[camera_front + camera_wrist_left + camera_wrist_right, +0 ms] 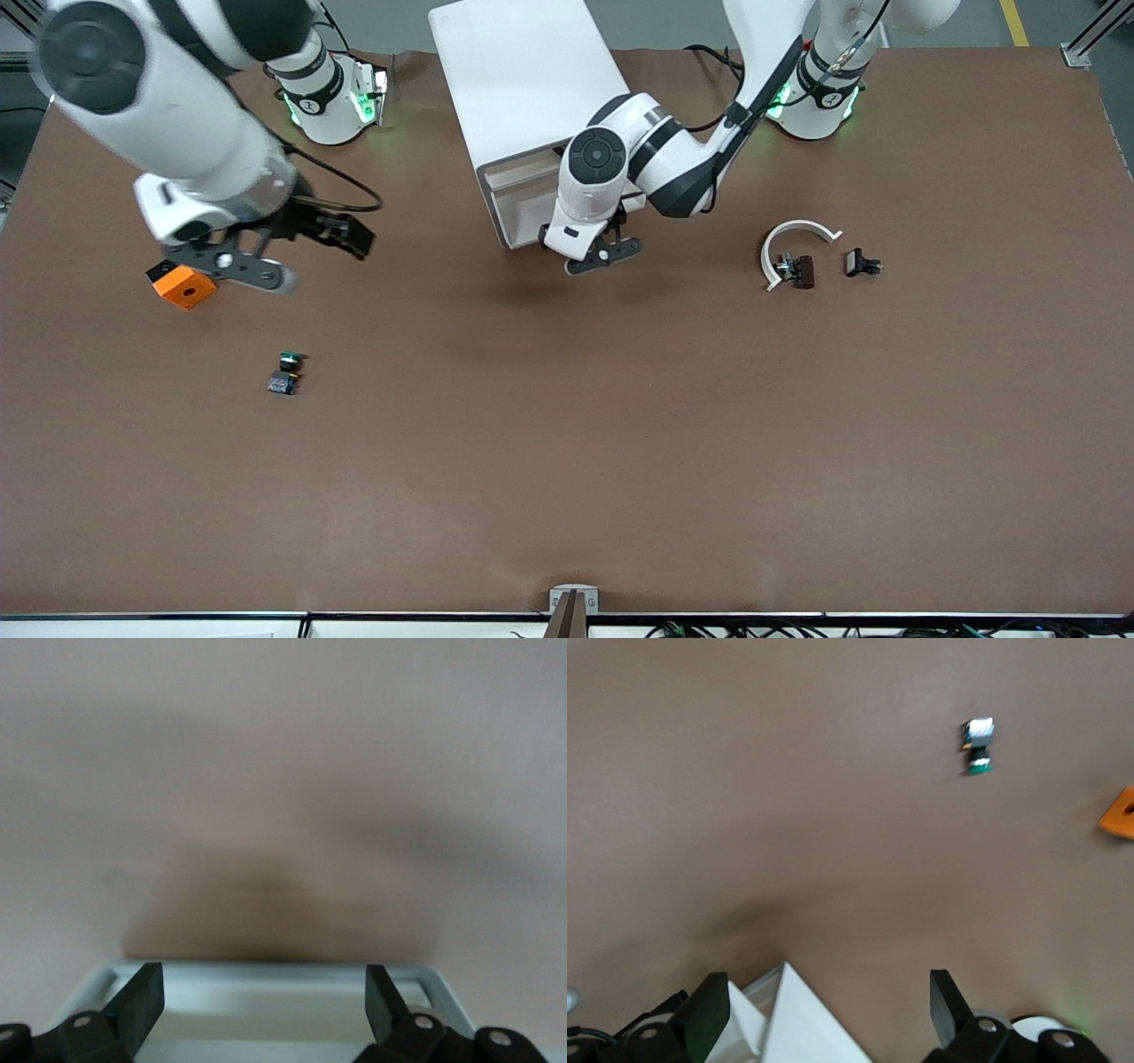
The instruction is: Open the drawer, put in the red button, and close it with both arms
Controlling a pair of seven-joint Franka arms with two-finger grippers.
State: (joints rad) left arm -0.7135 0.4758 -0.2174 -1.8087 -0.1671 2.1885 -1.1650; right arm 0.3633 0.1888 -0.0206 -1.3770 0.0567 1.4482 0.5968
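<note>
Left gripper (pixel 605 254): jaws spread, empty, at drawer (pixel 523 190) front, mid-bench near robots' edge.
Right gripper (pixel 266 257): jaws spread, empty, high above bare table between orange block (pixel 183 286) and cabinet.

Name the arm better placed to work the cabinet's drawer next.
Left. The left gripper hangs open at the cabinet front, by the drawer; the right gripper is open, over the table by the orange block.
</note>
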